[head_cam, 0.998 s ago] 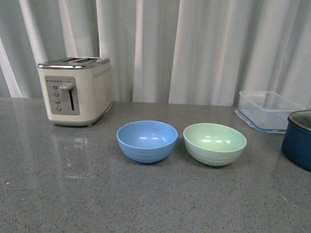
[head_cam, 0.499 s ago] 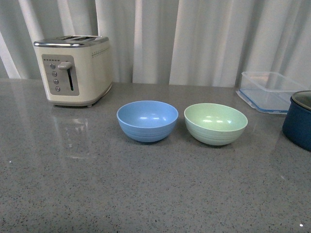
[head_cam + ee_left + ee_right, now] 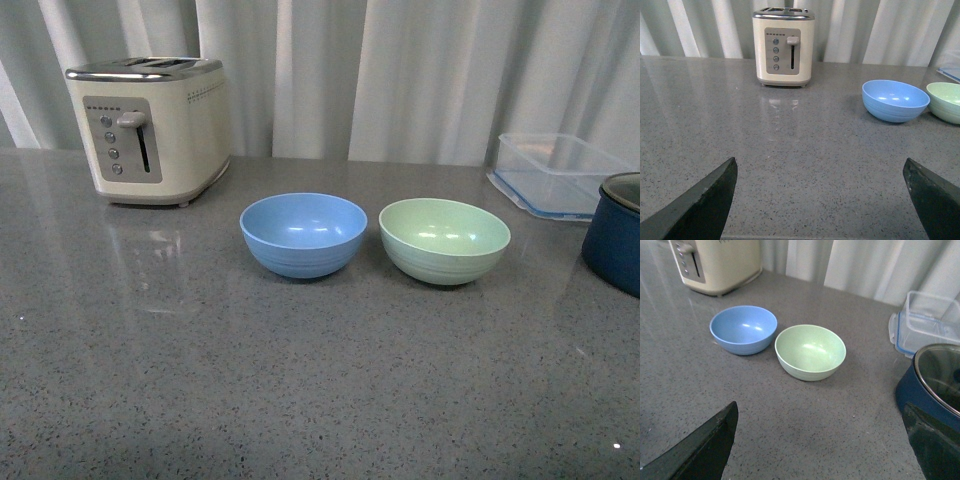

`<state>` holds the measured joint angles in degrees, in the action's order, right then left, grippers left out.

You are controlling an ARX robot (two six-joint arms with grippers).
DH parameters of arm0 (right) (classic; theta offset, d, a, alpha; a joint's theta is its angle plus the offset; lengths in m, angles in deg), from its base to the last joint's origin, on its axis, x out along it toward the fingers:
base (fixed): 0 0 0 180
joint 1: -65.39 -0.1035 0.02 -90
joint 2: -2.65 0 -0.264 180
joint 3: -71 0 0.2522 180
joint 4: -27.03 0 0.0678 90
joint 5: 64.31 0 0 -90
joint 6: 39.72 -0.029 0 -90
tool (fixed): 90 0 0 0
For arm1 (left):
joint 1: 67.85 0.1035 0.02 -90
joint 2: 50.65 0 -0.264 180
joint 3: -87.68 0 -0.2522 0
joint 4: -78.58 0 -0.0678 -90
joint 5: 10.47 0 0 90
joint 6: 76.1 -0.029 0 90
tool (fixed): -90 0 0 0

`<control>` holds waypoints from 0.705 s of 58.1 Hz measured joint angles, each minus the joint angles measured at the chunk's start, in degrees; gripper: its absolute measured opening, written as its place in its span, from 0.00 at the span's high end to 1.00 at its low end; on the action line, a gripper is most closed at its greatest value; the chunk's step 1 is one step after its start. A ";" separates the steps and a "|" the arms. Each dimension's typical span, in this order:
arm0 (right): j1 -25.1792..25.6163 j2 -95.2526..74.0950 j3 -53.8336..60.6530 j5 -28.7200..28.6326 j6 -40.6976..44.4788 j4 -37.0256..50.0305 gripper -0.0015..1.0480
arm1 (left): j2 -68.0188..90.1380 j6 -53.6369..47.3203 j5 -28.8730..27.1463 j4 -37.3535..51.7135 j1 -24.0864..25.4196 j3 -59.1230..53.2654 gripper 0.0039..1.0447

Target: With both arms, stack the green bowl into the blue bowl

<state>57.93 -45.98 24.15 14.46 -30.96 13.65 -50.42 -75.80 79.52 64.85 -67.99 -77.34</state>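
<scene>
Left hand [image 3: 819, 167] and right hand [image 3: 820, 407] gape empty; green bowl [image 3: 444, 240] sits right of blue bowl [image 3: 303, 234], so I'd lift right-handed.

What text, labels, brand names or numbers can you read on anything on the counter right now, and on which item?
No readable text in any view.
Toaster: a row of tiny marks above the buttons on its panel, too small to read; no brand name shows.
Blue bowl and green bowl: plain, no print.
Clear container and navy pot: no label visible.
</scene>
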 joint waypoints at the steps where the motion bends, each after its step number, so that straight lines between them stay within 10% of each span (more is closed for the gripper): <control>1: -0.17 -0.72 -0.61 0.15 -0.13 -0.24 0.10 | 0.00 -0.02 0.00 0.00 0.00 0.00 0.06; 41: -1.68 -62.66 -53.51 20.55 -6.99 -16.02 0.10 | 0.00 0.00 0.00 0.00 0.00 0.00 0.06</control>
<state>56.25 -108.64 -29.35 35.01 -37.96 -2.37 -50.42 -75.80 79.52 64.85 -67.99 -77.34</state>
